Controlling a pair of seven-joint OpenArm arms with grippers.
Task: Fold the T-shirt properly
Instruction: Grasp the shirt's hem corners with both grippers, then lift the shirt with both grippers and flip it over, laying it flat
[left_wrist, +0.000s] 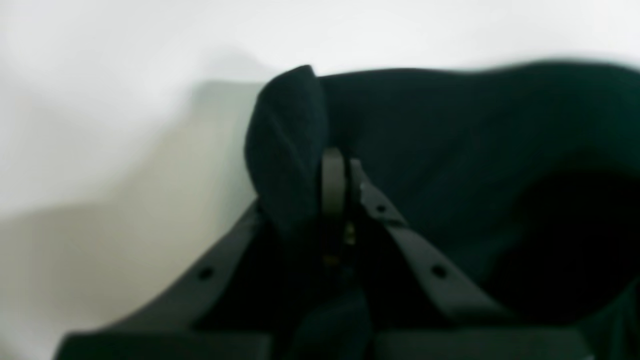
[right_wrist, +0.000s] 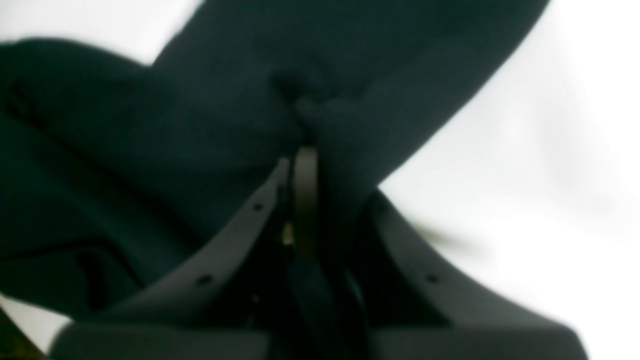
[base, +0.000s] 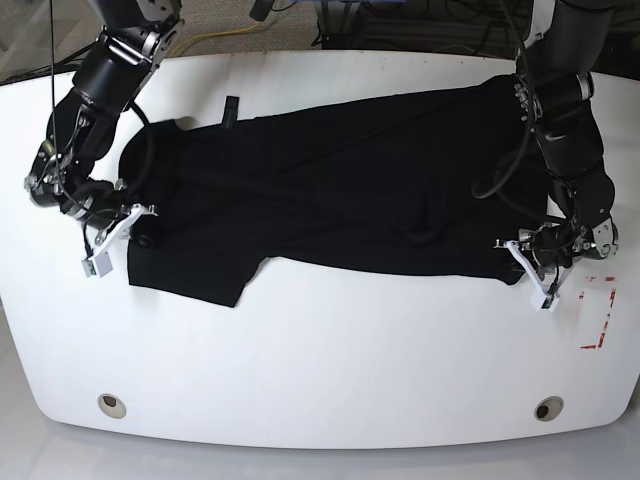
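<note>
The black T-shirt (base: 330, 190) lies spread lengthwise across the white counter (base: 320, 370), reaching from 1 end effector to the other. The right end effector (base: 135, 225), at the scene's left, is clamped on the shirt's edge. The left end effector (base: 525, 262), at the scene's right, pinches the opposite edge. No print or readable label shows.

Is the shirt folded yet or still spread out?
Partly folded: the shirt lies doubled lengthwise across the table, one sleeve sticking out, both grippers pinching its ends.
</note>
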